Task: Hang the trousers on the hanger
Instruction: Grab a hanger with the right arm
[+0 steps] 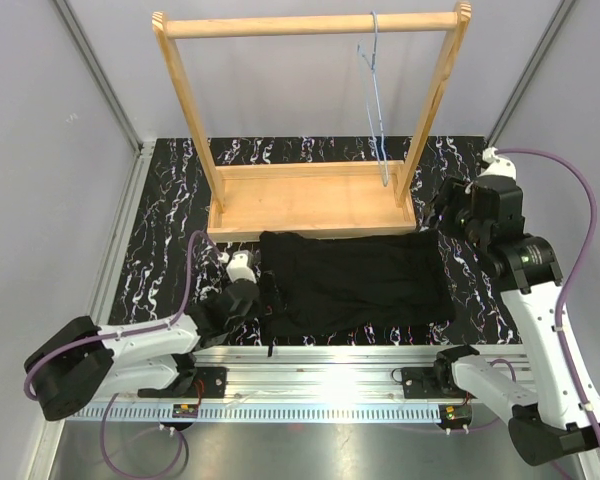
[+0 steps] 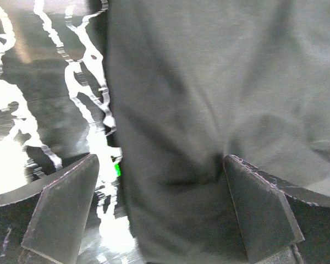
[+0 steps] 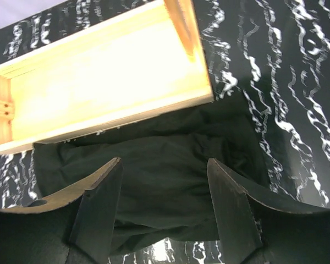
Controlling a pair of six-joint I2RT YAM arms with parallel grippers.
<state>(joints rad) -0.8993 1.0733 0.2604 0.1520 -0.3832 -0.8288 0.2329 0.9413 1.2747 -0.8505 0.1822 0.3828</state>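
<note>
The black trousers [image 1: 355, 280] lie flat and wrinkled on the marbled table, just in front of the wooden rack. The light-blue wire hanger [image 1: 377, 100] hangs by its hook from the right part of the rack's top bar. My left gripper [image 1: 252, 292] is open at the trousers' left edge. In the left wrist view the fabric [image 2: 209, 99] fills the space between the spread fingers [image 2: 60, 214], with its edge lying between them. My right gripper [image 1: 443, 222] is open and empty above the trousers' far right corner [image 3: 159, 165].
The wooden rack [image 1: 310, 200] stands at the back with its tray base against the trousers' far edge; the base also shows in the right wrist view [image 3: 99, 99]. Grey walls close in both sides. A metal rail [image 1: 320, 385] runs along the near edge.
</note>
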